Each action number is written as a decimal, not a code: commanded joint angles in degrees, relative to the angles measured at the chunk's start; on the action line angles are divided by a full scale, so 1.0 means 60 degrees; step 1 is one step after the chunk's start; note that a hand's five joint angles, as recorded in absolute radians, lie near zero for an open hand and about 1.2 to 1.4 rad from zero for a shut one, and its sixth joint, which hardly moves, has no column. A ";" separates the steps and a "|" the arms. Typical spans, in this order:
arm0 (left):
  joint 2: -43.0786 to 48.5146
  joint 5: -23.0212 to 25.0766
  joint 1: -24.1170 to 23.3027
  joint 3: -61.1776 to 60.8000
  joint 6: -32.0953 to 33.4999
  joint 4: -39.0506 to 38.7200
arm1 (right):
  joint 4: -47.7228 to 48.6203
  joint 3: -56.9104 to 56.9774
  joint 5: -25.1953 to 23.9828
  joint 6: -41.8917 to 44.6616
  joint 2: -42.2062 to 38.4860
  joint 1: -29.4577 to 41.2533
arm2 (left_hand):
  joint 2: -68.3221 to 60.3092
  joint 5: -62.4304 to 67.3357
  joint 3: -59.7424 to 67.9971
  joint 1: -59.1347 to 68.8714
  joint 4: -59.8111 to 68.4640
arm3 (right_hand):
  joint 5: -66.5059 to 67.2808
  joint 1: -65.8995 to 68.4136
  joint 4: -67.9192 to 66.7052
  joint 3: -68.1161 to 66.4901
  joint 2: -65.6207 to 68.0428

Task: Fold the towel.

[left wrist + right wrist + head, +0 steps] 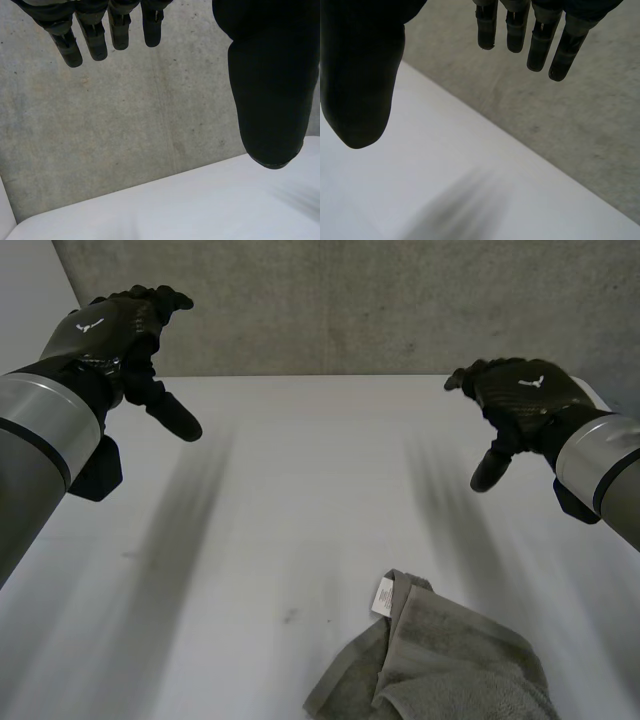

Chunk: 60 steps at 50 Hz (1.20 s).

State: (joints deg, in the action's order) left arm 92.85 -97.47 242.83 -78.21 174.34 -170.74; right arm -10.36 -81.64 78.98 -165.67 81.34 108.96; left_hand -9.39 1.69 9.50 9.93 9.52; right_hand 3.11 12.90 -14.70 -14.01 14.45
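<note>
Both hands are up over the white counter [300,490], and the towel is well apart from either of them. The left hand [110,325] hangs in the upper left of the frame, back of the hand facing the camera and thumb pointing down toward the counter. In its wrist view the fingers [95,35] are straight and released, spread away from the thumb [272,90], with the grey concrete wall [350,300] beyond them and the counter's far edge beneath. The right hand [525,390] hovers in the upper right of the frame, lower than its partner. Its own wrist view shows fingers [540,45] just as loose and open, thumb [360,75] held wide, over the line where counter meets wall. The grey towel [460,670] lies crumpled at the lower right of the frame. It is bunched in soft folds and runs off the bottom edge. A small white label [383,596] sticks up at its upper left tip. The towel sits nearer the right hand's side.
</note>
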 commanded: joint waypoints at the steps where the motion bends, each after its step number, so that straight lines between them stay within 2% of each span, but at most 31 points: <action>1: 0.0009 0.0000 -0.0013 -0.0075 0.0006 -0.0063 | -0.1171 0.0043 -0.1061 0.1168 -0.0182 -0.0025 | -0.0102 -0.0282 0.0083 0.0012 0.0080 | -0.0518 -0.0484 0.0783 0.0668 -0.0741; 5: 0.0009 0.0000 -0.0013 -0.0075 0.0006 -0.0063 | -0.2079 -0.0147 -0.2071 0.2119 -0.0255 -0.0083 | -0.0102 -0.0282 0.0083 0.0012 0.0080 | -0.0518 -0.0484 0.0783 0.0668 -0.0741; 6: 0.0023 0.0000 0.0002 -0.0075 0.0006 -0.0078 | -0.2082 -0.0148 -0.2075 0.2123 -0.0255 -0.0083 | -0.0102 -0.0282 0.0083 0.0012 0.0080 | -0.0518 -0.0484 0.0783 0.0668 -0.0741; 8: 0.0023 0.0000 0.0002 -0.0075 0.0006 -0.0078 | -0.2753 -0.0425 -0.2832 0.2953 -0.0328 -0.0113 | -0.0102 -0.0282 0.0083 0.0012 0.0080 | -0.0518 -0.0484 0.0783 0.0668 -0.0741; 9: 0.0023 0.0000 0.0002 -0.0075 0.0006 -0.0078 | -0.2756 -0.0426 -0.2836 0.2958 -0.0328 -0.0113 | -0.0102 -0.0282 0.0083 0.0012 0.0080 | -0.0518 -0.0484 0.0783 0.0668 -0.0741; 11: 0.0023 0.0000 -0.0013 -0.0090 0.0006 -0.0063 | -0.3470 -0.0776 -0.3434 0.3949 -0.0386 -0.0113 | -0.0102 -0.0282 0.0083 0.0012 0.0080 | -0.0518 -0.0484 0.0783 0.0668 -0.0741; 12: 0.0023 0.0000 -0.0013 -0.0090 0.0006 -0.0063 | -0.3474 -0.0778 -0.3437 0.3954 -0.0387 -0.0113 | -0.0102 -0.0282 0.0083 0.0012 0.0080 | -0.0518 -0.0484 0.0783 0.0668 -0.0741; 14: 0.0023 0.0000 -0.0027 -0.0104 0.0006 -0.0078 | -0.4130 -0.1244 -0.3758 0.5105 -0.0591 -0.0127 | -0.0102 -0.0282 0.0083 0.0012 0.0080 | -0.0518 -0.0484 0.0783 0.0668 -0.0741; 21: 0.0345 0.0000 -0.0100 -0.0266 0.0006 -0.0078 | -0.5260 -0.2343 -0.3832 0.7774 -0.1162 -0.0040 | -0.0102 -0.0282 0.0083 0.0012 0.0080 | -0.0518 -0.0484 0.0783 0.0668 -0.0741; 27: 0.0565 0.0000 -0.0218 -0.0251 0.0006 -0.0063 | -0.5407 -0.2697 -0.3803 0.8466 -0.1471 -0.0010 | -0.0102 -0.0282 0.0083 0.0012 0.0080 | -0.0420 -0.0386 0.0685 0.0570 -0.0643; 29: 0.0580 0.0000 -0.0262 -0.0251 0.0006 -0.0078 | -0.5437 -0.2799 -0.3701 0.8612 -0.1646 -0.0010 | -0.0102 -0.0282 0.0083 0.0012 0.0080 | 0.1142 0.1176 -0.0877 -0.0992 0.0919; 30: 0.0580 0.0000 -0.0262 -0.0251 0.0006 -0.0078 | -0.5437 -0.2799 -0.3701 0.8612 -0.1647 -0.0010 | -0.0102 -0.0282 0.0083 0.0012 0.0080 | 0.1150 0.1184 -0.0885 -0.1000 0.0927; 32: 0.0595 0.0000 -0.0262 -0.0236 0.0021 -0.0078 | -0.5524 -0.2799 -0.3701 0.8656 -0.1792 -0.0010 | -0.0102 -0.0282 0.0083 0.0012 0.0080 | 0.3575 0.3609 -0.3310 -0.3425 0.3352; 33: 0.0595 0.0000 -0.0262 -0.0236 0.0021 -0.0078 | -0.5525 -0.2799 -0.3701 0.8656 -0.1793 -0.0010 | -0.0102 -0.0282 0.0083 0.0012 0.0080 | 0.3589 0.3623 -0.3324 -0.3439 0.3366; 34: 0.0595 0.0000 -0.0262 -0.0236 0.0021 -0.0078 | -0.5597 -0.2741 -0.3701 0.8685 -0.1837 0.0004 | -0.0102 -0.0282 0.0083 0.0012 0.0080 | 0.5282 0.5316 -0.5017 -0.5132 0.5059; 35: 0.0595 0.0000 -0.0262 -0.0236 0.0021 -0.0078 | -0.5598 -0.2741 -0.3701 0.8685 -0.1837 0.0004 | -0.0102 -0.0282 0.0083 0.0012 0.0080 | 0.5299 0.5333 -0.5034 -0.5149 0.5076; 38: 0.0580 0.0000 -0.0247 -0.0266 0.0021 -0.0078 | -0.5599 -0.2303 -0.3920 0.8627 -0.1983 0.0034 | -0.0102 -0.0282 0.0083 0.0012 0.0080 | 1.1133 1.1167 -1.0868 -1.0983 1.0910; 39: 0.0580 0.0000 -0.0247 -0.0266 0.0021 -0.0078 | -0.5598 -0.2301 -0.3920 0.8627 -0.1984 0.0034 | -0.0102 -0.0282 0.0083 0.0012 0.0080 | 1.1148 1.1182 -1.0883 -1.0999 1.0925; 44: 0.0595 0.0000 -0.0262 -0.0266 0.0021 -0.0078 | -0.4353 -0.0997 -0.4448 0.7440 -0.2262 0.0576 | -0.0102 -0.0282 0.0083 0.0012 0.0080 | 1.1149 1.1183 -1.0883 -1.0999 1.0925; 46: 0.0667 0.0000 -0.0262 -0.0208 0.0021 -0.0122 | -0.2532 0.0008 -0.4463 0.4717 -0.2175 0.0736 | -0.0102 -0.0282 0.0083 0.0012 0.0080 | 1.1149 1.1183 -1.0883 -1.0999 1.0925; 47: 0.0668 0.0000 -0.0262 -0.0207 0.0021 -0.0122 | -0.2522 0.0013 -0.4462 0.4701 -0.2174 0.0737 | -0.0102 -0.0282 0.0083 0.0012 0.0080 | 1.1149 1.1183 -1.0883 -1.0999 1.0925; 49: 0.0712 0.0014 -0.0262 -0.0178 0.0021 -0.0297 | -0.0350 0.0757 -0.4171 0.1509 -0.1941 0.0751 | -0.0102 -0.0282 0.0083 0.0012 0.0080 | 1.1149 1.1183 -1.0883 -1.0999 1.0925; 50: 0.0712 0.0015 -0.0262 -0.0178 0.0021 -0.0298 | -0.0339 0.0760 -0.4169 0.1493 -0.1940 0.0751 | -0.0102 -0.0282 0.0083 0.0012 0.0080 | 1.1149 1.1183 -1.0883 -1.0999 1.0925; 51: 0.0712 0.0015 -0.0262 -0.0192 0.0021 -0.0385 | 0.0691 0.0905 -0.3749 0.0101 -0.1737 0.0751 | -0.0102 -0.0282 0.0083 0.0012 0.0080 | 1.1149 1.1183 -1.0883 -1.0999 1.0925; 52: 0.0712 0.0015 -0.0262 -0.0192 0.0021 -0.0386 | 0.0701 0.0907 -0.3745 0.0087 -0.1735 0.0751 | -0.0102 -0.0282 0.0083 0.0012 0.0080 | 1.1149 1.1183 -1.0883 -1.0999 1.0925; 54: 0.0697 0.0015 -0.0247 -0.0265 0.0021 -0.0473 | 0.2247 0.1009 -0.2783 -0.1941 -0.1341 0.0766 | -0.0102 -0.0282 0.0083 0.0012 0.0080 | 1.1149 1.1183 -1.0883 -1.0999 1.0925; 55: 0.0697 0.0015 -0.0247 -0.0266 0.0021 -0.0474 | 0.2254 0.1009 -0.2778 -0.1949 -0.1339 0.0766 | -0.0102 -0.0282 0.0083 0.0012 0.0080 | 1.1149 1.1183 -1.0883 -1.0999 1.0925; 57: 0.0712 0.0015 -0.0233 -0.0295 0.0021 -0.0474 | 0.2809 0.1126 -0.1597 -0.2636 -0.1135 0.0766 | -0.0102 -0.0282 0.0083 0.0012 0.0080 | 1.1149 1.1183 -1.0883 -1.0999 1.0925; 58: 0.0712 0.0015 -0.0233 -0.0295 0.0021 -0.0474 | 0.2810 0.1127 -0.1591 -0.2638 -0.1134 0.0766 | -0.0102 -0.0282 0.0083 0.0012 0.0080 | 1.1149 1.1183 -1.0883 -1.0999 1.0925; 59: 0.0712 0.0015 -0.0247 -0.0309 0.0021 -0.0474 | 0.2839 0.1127 -0.0982 -0.2638 -0.1076 0.0781 | -0.0102 -0.0282 0.0083 0.0012 0.0080 | 1.1149 1.1183 -1.0883 -1.0999 1.0925; 60: 0.0712 0.0015 -0.0247 -0.0310 0.0021 -0.0474 | 0.2840 0.1127 -0.0976 -0.2638 -0.1075 0.0781 | -0.0102 -0.0282 0.0083 0.0012 0.0080 | 1.1149 1.1183 -1.0883 -1.0999 1.0925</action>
State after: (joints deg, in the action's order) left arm 97.12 -97.38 241.36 -79.74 174.46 -173.39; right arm 1.86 -75.16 63.38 -175.49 73.01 113.67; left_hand -9.39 1.69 9.53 9.93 9.52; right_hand 64.26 75.25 -76.95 -75.54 73.56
